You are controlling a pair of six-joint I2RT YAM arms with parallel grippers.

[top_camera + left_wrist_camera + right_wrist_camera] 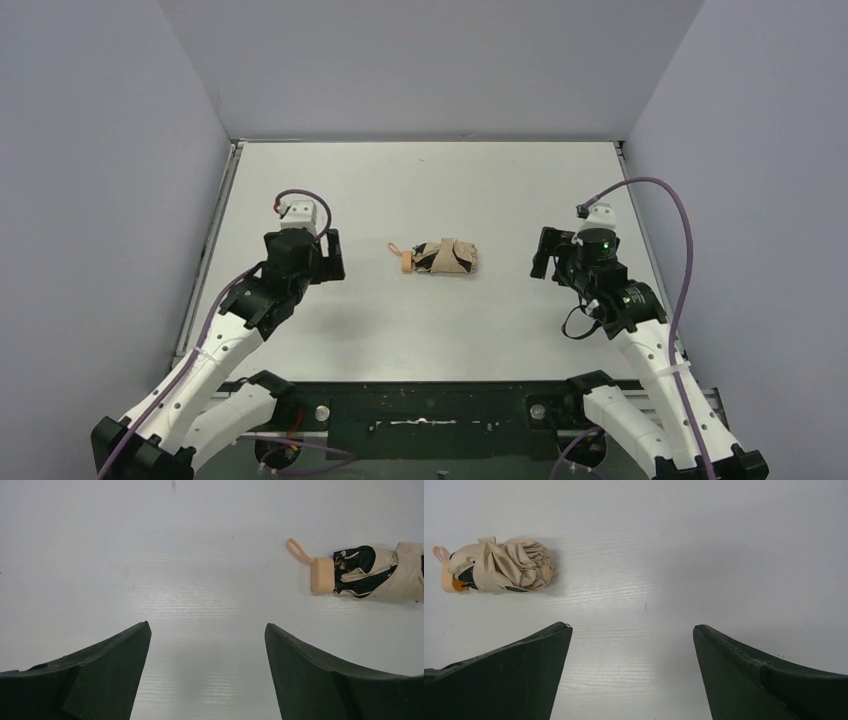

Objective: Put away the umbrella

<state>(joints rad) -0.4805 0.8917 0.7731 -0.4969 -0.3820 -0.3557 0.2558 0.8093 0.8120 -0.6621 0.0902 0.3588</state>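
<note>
Left wrist | umbrella (375,572) cut off right | left gripper (207,625), right gripper (632,626) released, empty

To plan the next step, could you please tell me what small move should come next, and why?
Probably a retreat. The umbrella lies folded into a compact bundle on the table, and the left hand and right hand are both open, empty and clear of it, so I would pull the two back toward the near edge.
</note>
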